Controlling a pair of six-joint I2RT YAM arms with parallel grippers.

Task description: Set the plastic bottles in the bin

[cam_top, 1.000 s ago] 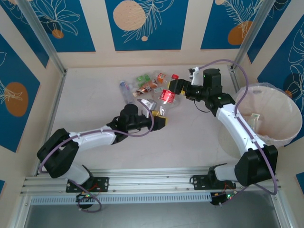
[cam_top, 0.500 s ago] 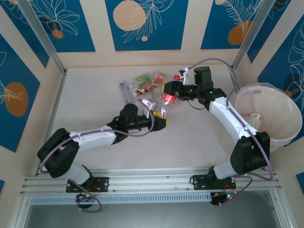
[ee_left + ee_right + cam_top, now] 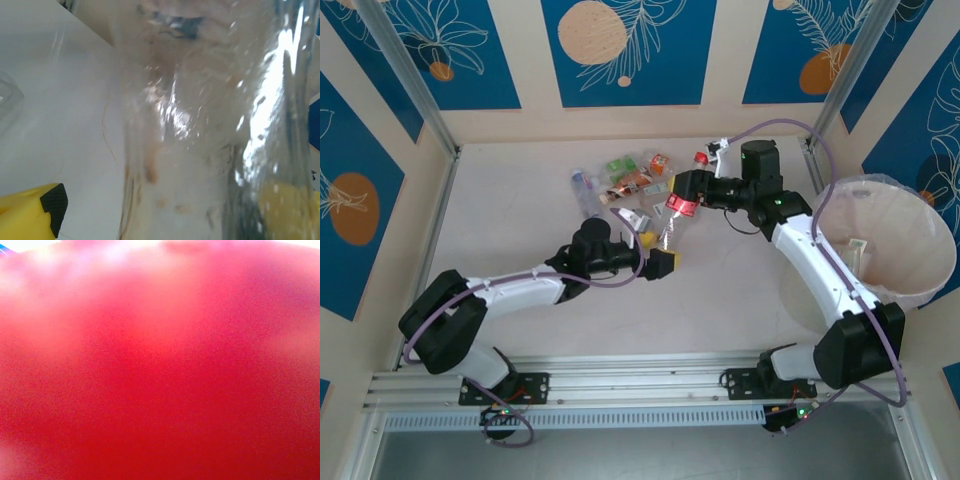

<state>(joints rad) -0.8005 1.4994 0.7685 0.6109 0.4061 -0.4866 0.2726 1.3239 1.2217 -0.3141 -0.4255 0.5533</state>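
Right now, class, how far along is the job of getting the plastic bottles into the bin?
Done: little to confirm; the bin shows one pale item I cannot identify. In hand: the right pincer grips a red-labelled bottle; the left pincer is open around its clear lower end. To do: a cluster of bottles lies on the table.

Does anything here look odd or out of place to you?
One thing: a red-labelled bottle hangs slanted between the two arms, gripped by the right pincer, its clear end inside the open left pincer. Several bottles in the heap behind look crushed.
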